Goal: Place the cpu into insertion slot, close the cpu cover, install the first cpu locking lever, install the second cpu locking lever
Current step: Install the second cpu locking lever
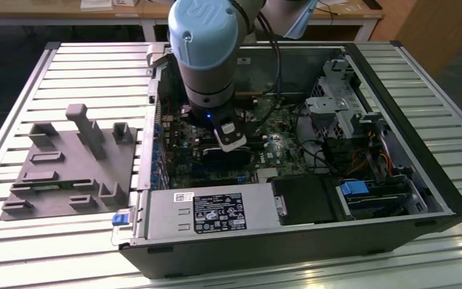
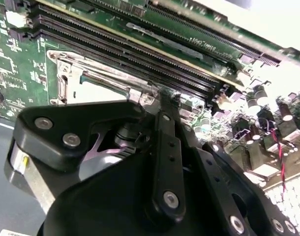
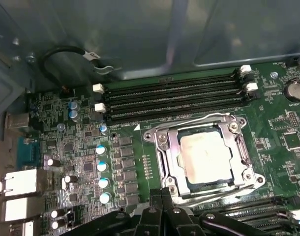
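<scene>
The pale blue and grey robot arm reaches down into the open black computer case, which lies on its side on a table of white slats, and its black gripper hangs low over the green motherboard. In the first wrist view the small flat square cpu with its dull silver-grey metal top sits squarely inside the insertion slot, a dark square socket with a silvery rim, a thin dark margin showing around the chip. The cpu cover, a thin silvery metal frame plate with a square cut-out, lies down flat around the chip, its top bare through the opening and screw heads gleaming at the corners. The black gripper fingers sit pressed together, tips just at the near edge of that frame. In the second wrist view the same dark linkage points at the shiny corner of the socket's frame, fingers closed on nothing. Beside the socket run the long narrow black memory slots with white clips at their ends. To the exterior view's left of the case rests a grey moulded fixture tray with upright posts.
</scene>
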Available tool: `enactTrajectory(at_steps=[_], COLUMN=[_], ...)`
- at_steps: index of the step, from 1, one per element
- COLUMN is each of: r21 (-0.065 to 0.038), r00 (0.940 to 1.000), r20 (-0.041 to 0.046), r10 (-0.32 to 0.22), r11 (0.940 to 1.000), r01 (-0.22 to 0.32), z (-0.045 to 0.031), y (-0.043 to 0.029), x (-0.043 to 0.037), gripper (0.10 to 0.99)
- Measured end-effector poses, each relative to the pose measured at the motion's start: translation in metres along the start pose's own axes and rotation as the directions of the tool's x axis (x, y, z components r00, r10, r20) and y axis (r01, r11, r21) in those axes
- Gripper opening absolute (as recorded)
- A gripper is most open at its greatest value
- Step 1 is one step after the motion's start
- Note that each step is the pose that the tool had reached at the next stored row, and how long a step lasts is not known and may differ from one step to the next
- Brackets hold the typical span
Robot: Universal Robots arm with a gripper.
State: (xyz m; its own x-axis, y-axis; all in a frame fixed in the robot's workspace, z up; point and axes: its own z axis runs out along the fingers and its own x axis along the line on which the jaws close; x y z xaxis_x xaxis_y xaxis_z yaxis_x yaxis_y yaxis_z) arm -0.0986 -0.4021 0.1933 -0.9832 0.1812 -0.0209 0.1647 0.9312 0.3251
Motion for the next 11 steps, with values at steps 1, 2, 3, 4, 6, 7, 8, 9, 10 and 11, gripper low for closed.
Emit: enactTrajectory(at_steps=[1, 2, 3, 4, 6, 7, 8, 9, 10, 11], r21=[0.000, 0.000, 0.001, 0.001, 0.000, 0.001, 0.001, 0.001, 0.001, 0.001], r00=[1.0000, 1.0000, 1.0000, 1.0000, 1.0000, 1.0000, 1.0000, 1.0000, 1.0000, 1.0000], r20=[0.0001, 0.0001, 0.0001, 0.0000, 0.0001, 0.0000, 0.0000, -0.0001, 0.0000, 0.0000], r10=[0.000, 0.000, 0.000, 0.000, 0.000, 0.000, 0.000, 0.000, 0.000, 0.000], r11=[1.0000, 1.0000, 1.0000, 1.0000, 1.0000, 1.0000, 1.0000, 1.0000, 1.0000, 1.0000], r01=[0.000, 0.000, 0.000, 0.000, 0.000, 0.000, 0.000, 0.000, 0.000, 0.000], z=[0.0004, 0.0007, 0.0007, 0.0007, 0.0008, 0.0008, 0.0007, 0.0000, -0.0015, -0.0037], y=[0.0004, 0.0007, 0.0009, 0.0009, 0.0010, 0.0010, 0.0011, 0.0013, 0.0019, 0.0026], x=[0.0001, 0.0002, 0.0002, 0.0002, 0.0003, 0.0003, 0.0003, 0.0002, 0.0002, 0.0002], gripper=[0.102, 0.102, 0.102, 0.102, 0.102, 0.102, 0.102, 0.102, 0.102, 0.102])
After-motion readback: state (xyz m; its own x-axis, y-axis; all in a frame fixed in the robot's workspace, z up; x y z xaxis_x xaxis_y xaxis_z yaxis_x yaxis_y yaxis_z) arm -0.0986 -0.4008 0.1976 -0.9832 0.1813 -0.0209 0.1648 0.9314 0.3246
